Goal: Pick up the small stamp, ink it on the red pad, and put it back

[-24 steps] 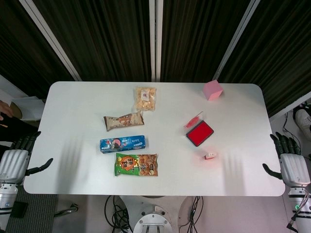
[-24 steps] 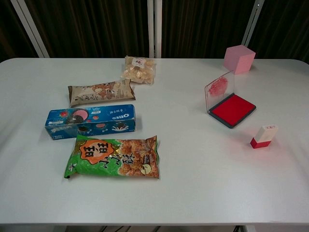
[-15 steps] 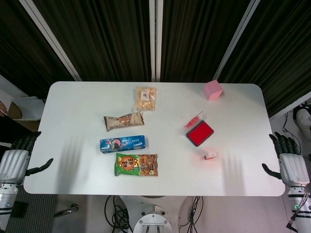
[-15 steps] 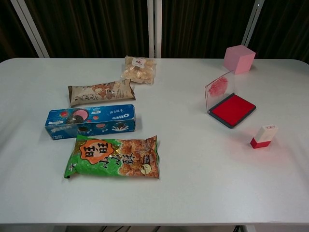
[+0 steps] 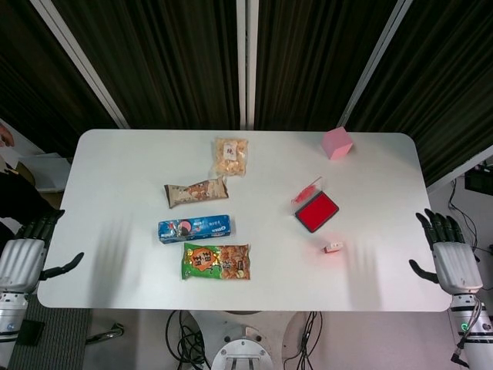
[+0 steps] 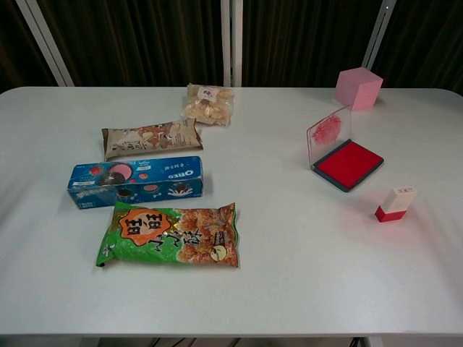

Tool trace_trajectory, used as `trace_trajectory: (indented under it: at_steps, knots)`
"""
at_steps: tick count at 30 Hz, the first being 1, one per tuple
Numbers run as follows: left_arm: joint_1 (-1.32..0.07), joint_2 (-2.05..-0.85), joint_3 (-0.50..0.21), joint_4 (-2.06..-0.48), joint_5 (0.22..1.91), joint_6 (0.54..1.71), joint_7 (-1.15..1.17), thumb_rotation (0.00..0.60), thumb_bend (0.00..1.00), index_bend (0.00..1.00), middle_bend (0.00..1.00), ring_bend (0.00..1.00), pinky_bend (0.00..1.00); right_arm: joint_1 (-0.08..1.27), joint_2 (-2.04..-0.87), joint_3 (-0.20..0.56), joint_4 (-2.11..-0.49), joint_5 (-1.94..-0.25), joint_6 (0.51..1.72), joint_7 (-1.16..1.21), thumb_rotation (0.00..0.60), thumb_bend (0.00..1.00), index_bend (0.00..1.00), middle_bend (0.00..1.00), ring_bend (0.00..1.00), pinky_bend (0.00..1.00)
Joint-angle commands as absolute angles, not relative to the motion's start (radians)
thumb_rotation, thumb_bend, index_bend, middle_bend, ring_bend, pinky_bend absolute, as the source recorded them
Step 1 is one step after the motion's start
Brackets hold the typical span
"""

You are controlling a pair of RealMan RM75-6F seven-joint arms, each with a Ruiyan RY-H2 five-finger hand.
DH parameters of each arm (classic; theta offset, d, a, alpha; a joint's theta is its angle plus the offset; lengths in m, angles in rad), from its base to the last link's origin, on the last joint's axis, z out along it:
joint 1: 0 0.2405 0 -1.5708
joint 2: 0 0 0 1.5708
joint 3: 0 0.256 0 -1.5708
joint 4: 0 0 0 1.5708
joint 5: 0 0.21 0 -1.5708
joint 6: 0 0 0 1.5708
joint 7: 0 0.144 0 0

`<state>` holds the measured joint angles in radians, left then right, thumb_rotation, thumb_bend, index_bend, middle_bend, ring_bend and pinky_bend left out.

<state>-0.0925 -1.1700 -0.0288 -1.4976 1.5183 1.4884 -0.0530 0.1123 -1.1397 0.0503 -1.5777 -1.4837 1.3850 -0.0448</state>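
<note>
White tabletop (image 5: 370,177) carries everything, and both hands sit off its near corners. The right hand (image 5: 449,258) hangs just past the right edge, palm-back up, its fingers (image 5: 436,226) straight and spread apart, thumb out toward the table, gripping nothing. The left hand (image 5: 23,254) mirrors it beyond the left edge, fingers extended and apart, thumb pointing inward, also empty. Neither hand shows in the chest view. The small stamp (image 5: 333,247) stands upright on the table, inward from the right hand and a little ahead of it, well apart from it; the chest view shows it as a white block with a red base (image 6: 396,204). Just beyond the stamp, farther from the right hand, sits the red pad (image 5: 316,211), its clear lid (image 6: 328,134) standing open and tilted up on the far side, smeared with red ink. The stamp and pad are near one another but not touching. A pink cube (image 5: 337,142) rests near the far right corner, well ahead of the right hand. Nearer the left hand's side, a green snack bag (image 5: 216,261) lies closest to the front edge, a blue Oreo box (image 5: 194,228) just behind it, then a brown wrapped bar (image 5: 196,192), and farthest back a small clear bag of snacks (image 5: 230,156). Dark curtains (image 5: 154,54) hang behind the table.
</note>
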Motion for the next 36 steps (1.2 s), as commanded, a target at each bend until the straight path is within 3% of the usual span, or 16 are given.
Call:
trace_trajectory:
  at_steps: [1,7,13,21,36]
  knots:
    - [-0.097,-1.174,-0.031,-1.493,1.517,1.484,-0.055,0.180,0.17,0.09,0.12,0.12,0.21,0.138,-1.140,0.041,-1.598,-1.513,1.360,-0.126,0.600,0.14,0.00,0.00,0.00,0.00]
    - [-0.105,-1.186,-0.032,-1.482,1.518,1.472,-0.058,0.183,0.17,0.09,0.12,0.12,0.21,0.193,-1.197,0.023,-1.643,-1.535,1.278,-0.371,0.600,0.14,0.00,0.02,0.00,0.00]
    - [-0.102,-1.190,-0.027,-1.474,1.517,1.471,-0.068,0.183,0.17,0.09,0.12,0.12,0.21,0.240,-1.329,0.033,-1.614,-1.507,1.218,-0.498,0.600,0.14,0.01,0.07,0.00,0.00]
    - [-0.099,-1.188,-0.027,-1.463,1.514,1.472,-0.083,0.182,0.17,0.09,0.12,0.12,0.21,0.281,-1.464,0.051,-1.526,-1.448,1.170,-0.541,0.600,0.15,0.10,0.15,0.00,0.00]
    - [-0.096,-1.194,-0.025,-1.441,1.515,1.474,-0.105,0.184,0.17,0.09,0.12,0.12,0.21,0.306,-1.582,0.053,-1.403,-1.401,1.156,-0.502,0.600,0.18,0.35,0.31,0.04,0.00]
